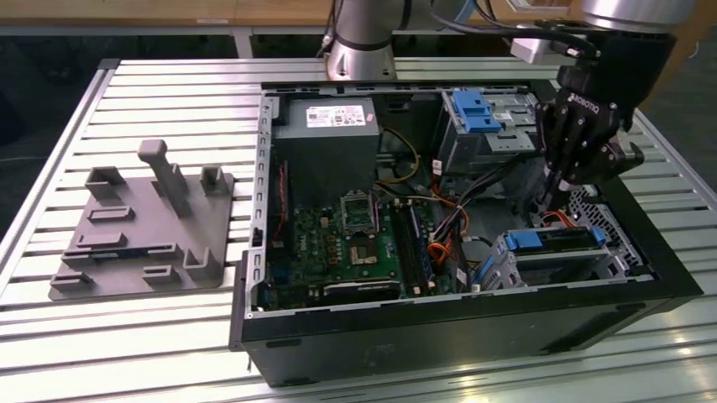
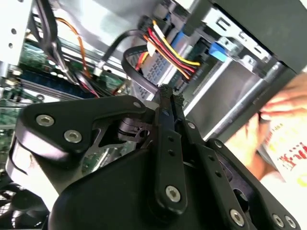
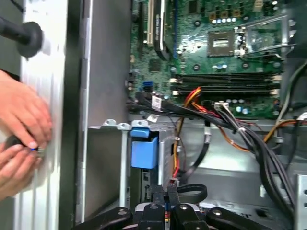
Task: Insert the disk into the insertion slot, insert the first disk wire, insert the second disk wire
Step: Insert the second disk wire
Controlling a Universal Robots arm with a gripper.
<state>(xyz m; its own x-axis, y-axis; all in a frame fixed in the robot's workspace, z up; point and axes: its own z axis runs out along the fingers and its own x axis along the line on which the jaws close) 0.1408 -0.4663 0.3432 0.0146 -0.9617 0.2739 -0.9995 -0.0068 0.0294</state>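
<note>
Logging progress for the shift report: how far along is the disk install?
Done: the disk, in its blue carrier, sits inside the insertion slot. In hand: the pincer, shut, reaches down at the disk's cable end, its tips gripping a black cable. Whether either disk wire is seated cannot be told, so the two wire steps remain unconfirmed.

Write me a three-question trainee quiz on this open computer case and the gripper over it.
1. True or false: the silver hard drive in its blue plastic carrier lies on the grey plastic fixture.
2. The black gripper hangs nearest to: A the green motherboard; B the silver perforated drive cage; C the grey plastic fixture.
3. Fill in: the black computer case stands on a slatted metal ___.
Key: 1 false, it sits in the drive cage; 2 B; 3 table.
</note>
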